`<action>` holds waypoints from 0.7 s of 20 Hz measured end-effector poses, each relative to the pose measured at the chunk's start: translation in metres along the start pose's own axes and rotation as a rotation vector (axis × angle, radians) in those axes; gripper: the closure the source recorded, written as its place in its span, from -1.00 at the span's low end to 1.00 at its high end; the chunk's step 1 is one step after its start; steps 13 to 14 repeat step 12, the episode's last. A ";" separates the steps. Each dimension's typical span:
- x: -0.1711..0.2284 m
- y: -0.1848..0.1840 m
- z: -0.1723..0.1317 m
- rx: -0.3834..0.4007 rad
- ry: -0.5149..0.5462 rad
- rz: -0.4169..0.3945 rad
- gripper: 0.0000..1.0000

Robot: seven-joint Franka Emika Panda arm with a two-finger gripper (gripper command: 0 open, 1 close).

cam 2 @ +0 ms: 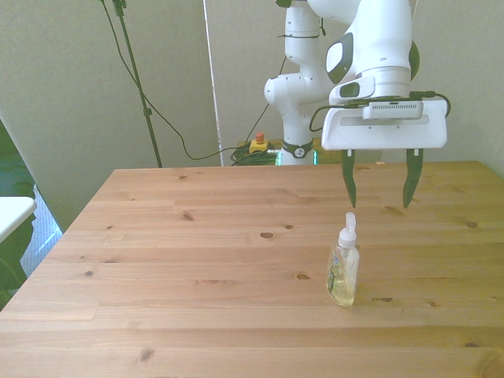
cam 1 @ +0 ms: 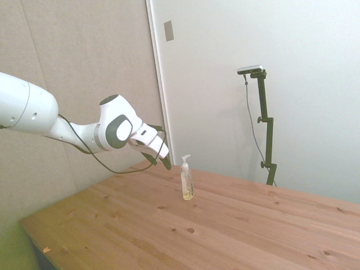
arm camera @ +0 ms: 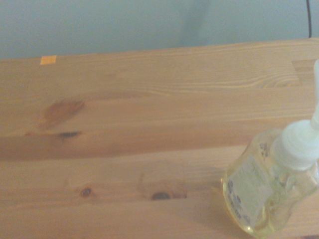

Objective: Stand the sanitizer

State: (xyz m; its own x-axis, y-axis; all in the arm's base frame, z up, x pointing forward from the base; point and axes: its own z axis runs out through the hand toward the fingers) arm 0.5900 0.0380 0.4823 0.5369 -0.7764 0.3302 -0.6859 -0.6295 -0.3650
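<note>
The sanitizer (cam 2: 344, 270) is a slim clear pump bottle with yellowish liquid, a white label and a white nozzle. It stands upright on the wooden table (cam 2: 197, 260), also seen in the side view as the sanitizer (cam 1: 187, 181) and close up in the wrist view as the sanitizer (arm camera: 271, 186). My gripper (cam 2: 379, 197) hangs open above and behind the bottle, its two dark fingers spread wide with nothing between them. In the side view the gripper (cam 1: 160, 163) is just left of the bottle's pump, apart from it.
A small orange tape mark (arm camera: 48, 60) sits near the table's edge in the wrist view. A white surface (cam 2: 12, 213) shows at the front view's left, off the table. Cables and a red button box (cam 2: 257, 144) lie beside the robot's base behind.
</note>
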 end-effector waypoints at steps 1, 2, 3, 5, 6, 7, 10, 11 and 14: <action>0.002 0.003 0.000 -0.007 -0.019 -0.014 -1.00; 0.004 0.007 0.000 -0.015 -0.040 -0.028 -1.00; 0.005 0.010 -0.001 -0.020 -0.055 -0.042 -1.00; 0.004 0.018 -0.003 -0.031 -0.085 -0.064 -1.00; 0.001 0.024 -0.005 -0.035 -0.095 -0.075 -1.00; -0.003 0.030 -0.007 -0.039 -0.107 -0.082 -1.00; -0.021 0.050 -0.018 -0.059 -0.139 -0.104 -1.00; -0.027 0.057 -0.022 -0.064 -0.145 -0.106 -1.00; -0.033 0.065 -0.026 -0.069 -0.154 -0.109 -1.00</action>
